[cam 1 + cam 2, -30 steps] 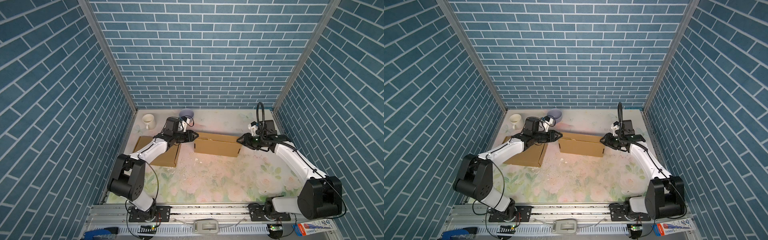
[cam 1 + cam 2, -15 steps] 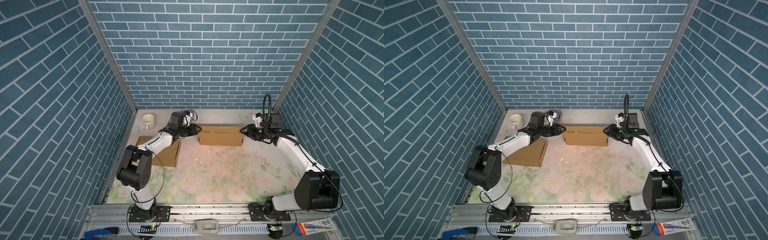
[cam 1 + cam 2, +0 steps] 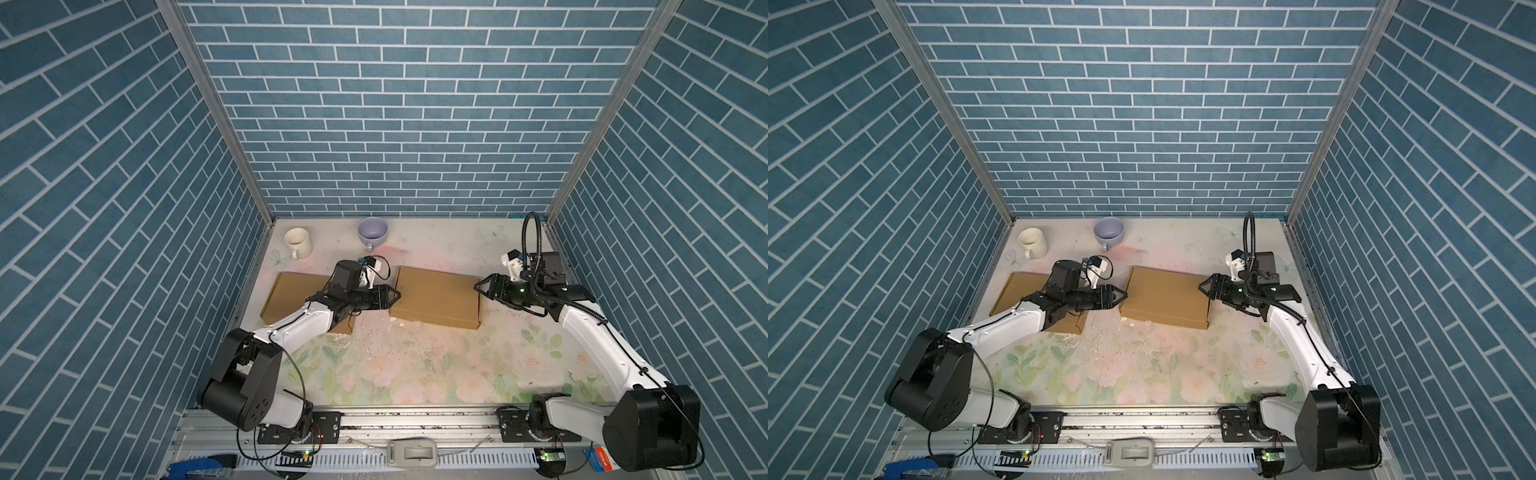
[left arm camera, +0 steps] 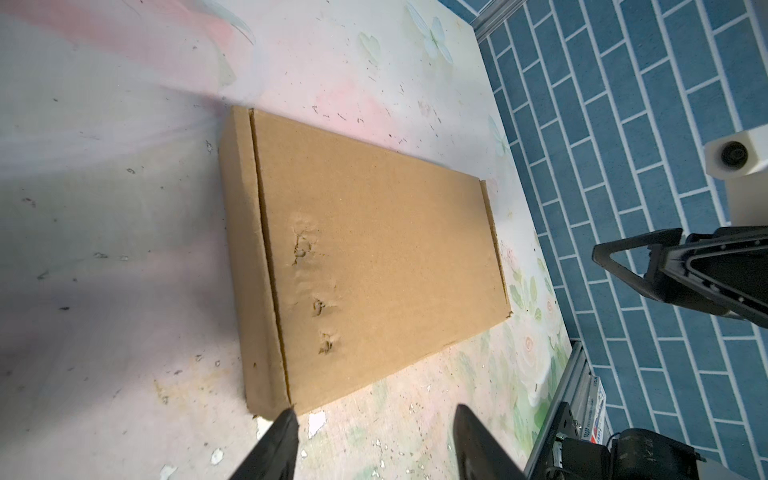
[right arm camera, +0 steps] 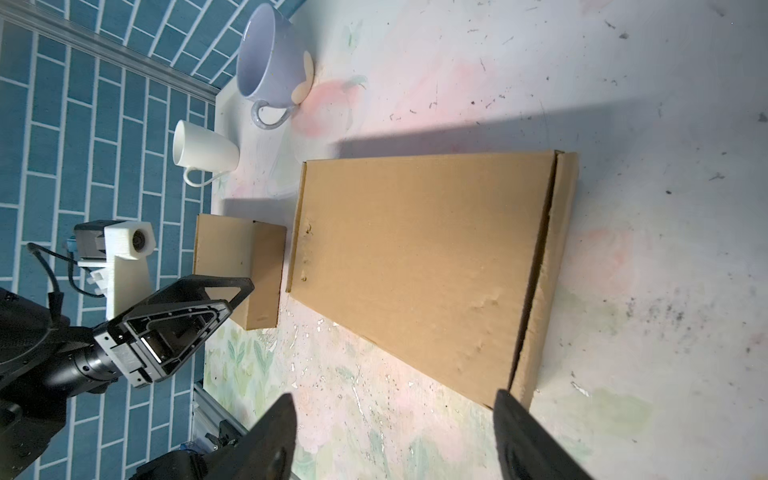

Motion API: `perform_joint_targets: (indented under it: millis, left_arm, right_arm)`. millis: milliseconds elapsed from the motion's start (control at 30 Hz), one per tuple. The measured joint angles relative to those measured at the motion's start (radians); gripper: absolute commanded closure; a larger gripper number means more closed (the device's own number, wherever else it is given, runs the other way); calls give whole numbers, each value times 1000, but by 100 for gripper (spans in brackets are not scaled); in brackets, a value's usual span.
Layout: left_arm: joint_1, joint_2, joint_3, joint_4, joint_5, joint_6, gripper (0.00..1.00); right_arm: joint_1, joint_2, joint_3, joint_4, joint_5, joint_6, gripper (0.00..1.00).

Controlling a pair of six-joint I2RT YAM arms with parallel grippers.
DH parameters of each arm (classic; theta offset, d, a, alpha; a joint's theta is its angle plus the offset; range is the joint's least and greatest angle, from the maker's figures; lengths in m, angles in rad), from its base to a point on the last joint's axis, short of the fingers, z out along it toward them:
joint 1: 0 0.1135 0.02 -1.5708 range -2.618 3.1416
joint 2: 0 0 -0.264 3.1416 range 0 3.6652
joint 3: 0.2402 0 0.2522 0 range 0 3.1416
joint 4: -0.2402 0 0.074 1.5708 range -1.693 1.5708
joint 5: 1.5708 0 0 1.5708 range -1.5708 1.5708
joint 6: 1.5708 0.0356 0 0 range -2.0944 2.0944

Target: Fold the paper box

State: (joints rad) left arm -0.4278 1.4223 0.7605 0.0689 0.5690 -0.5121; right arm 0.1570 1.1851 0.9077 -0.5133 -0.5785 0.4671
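Observation:
The paper box (image 3: 436, 297) (image 3: 1167, 297) is a flat brown cardboard box, closed, lying on the flowered table in both top views. My left gripper (image 3: 396, 296) is open just off its left end. In the left wrist view the box (image 4: 374, 257) lies beyond the spread gripper (image 4: 374, 409), with one fingertip (image 4: 289, 415) at its near corner. My right gripper (image 3: 481, 287) is open just off the right end. In the right wrist view the box (image 5: 415, 257) lies ahead of the empty gripper (image 5: 395, 395).
A second brown box (image 3: 291, 291) lies at the left, partly under my left arm. A white mug (image 3: 297, 242) and a lilac cup (image 3: 372, 233) stand near the back wall. Paper crumbs are scattered on the table (image 3: 415, 365).
Both grippers have opened and let go of the box ends. The box, held between them farther back half a second ago, now lies flat on the table.

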Motion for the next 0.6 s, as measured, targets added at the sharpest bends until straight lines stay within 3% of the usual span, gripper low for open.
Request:
perform_joint_targets:
  millis: [167, 433, 600]
  left_arm:
    - [0, -16, 3, -12, -40, 25, 38]
    - [-21, 213, 89, 8, -94, 34, 38]
    - [-50, 261, 98, 32, -99, 19, 39]
  right_arm:
    - [0, 22, -21, -38, 74, 8, 25]
    - [22, 208, -55, 48, 111, 44, 28]
    - [100, 339, -26, 95, 115, 61, 33]
